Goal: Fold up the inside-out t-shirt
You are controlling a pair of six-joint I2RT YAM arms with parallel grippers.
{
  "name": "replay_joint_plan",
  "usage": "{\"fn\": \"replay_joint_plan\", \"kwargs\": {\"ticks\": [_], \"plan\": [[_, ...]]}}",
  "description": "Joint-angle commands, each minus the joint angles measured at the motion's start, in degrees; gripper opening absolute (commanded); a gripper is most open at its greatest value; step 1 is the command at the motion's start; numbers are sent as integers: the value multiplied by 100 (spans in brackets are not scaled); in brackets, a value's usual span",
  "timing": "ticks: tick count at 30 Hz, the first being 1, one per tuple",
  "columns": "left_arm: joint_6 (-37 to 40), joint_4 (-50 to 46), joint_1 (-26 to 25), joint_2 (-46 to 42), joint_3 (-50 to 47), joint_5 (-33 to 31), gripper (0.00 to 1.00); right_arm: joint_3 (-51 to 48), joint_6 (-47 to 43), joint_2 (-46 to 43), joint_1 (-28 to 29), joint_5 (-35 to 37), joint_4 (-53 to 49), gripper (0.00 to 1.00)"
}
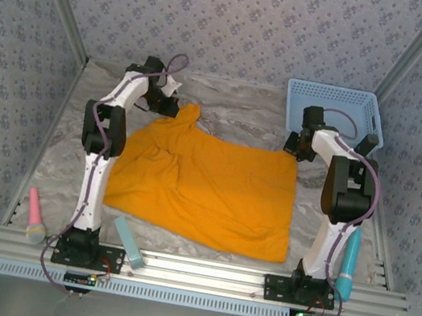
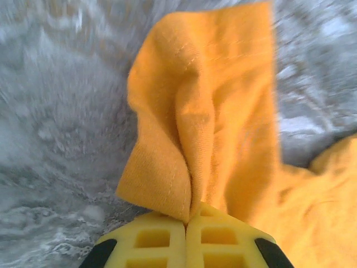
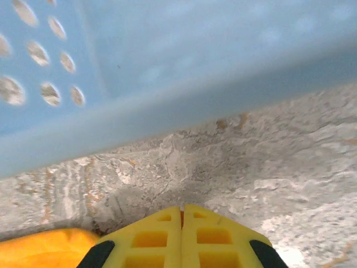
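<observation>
The orange-yellow t-shirt lies spread on the marbled table between the two arms. Its far left corner is pulled up into a peak. My left gripper is shut on that corner. In the left wrist view the hemmed cloth rises straight out of the closed yellow fingertips of the left gripper. My right gripper sits at the shirt's far right corner, low on the table. Its jaws are shut with a thin orange sliver between the pads, and more of the t-shirt shows at its lower left.
A light blue plastic basket stands at the back right, its wall close in front of the right gripper. A pink tool and a teal block lie near the front rail, and a teal tool lies at the right.
</observation>
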Motion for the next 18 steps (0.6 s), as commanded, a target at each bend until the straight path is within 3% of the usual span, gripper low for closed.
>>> {"fn": "replay_joint_plan", "kwargs": {"ticks": [1,6,12,18], "plan": [[543,477,123,-692,198,584,0,-105,-212,-559,-159,-323,85,0],[825,509,141,-1418,-473,698,0,-663,-303,-1229,-101,-505,310,0],[1379,1438,63,-2844,-2488,714,0,-1408,-307,-2139,38,-409,435,0],[2108,1687,-104,-4092,-4003,458,0,-2365,-168,-3330,357,-68,363,0]]}}
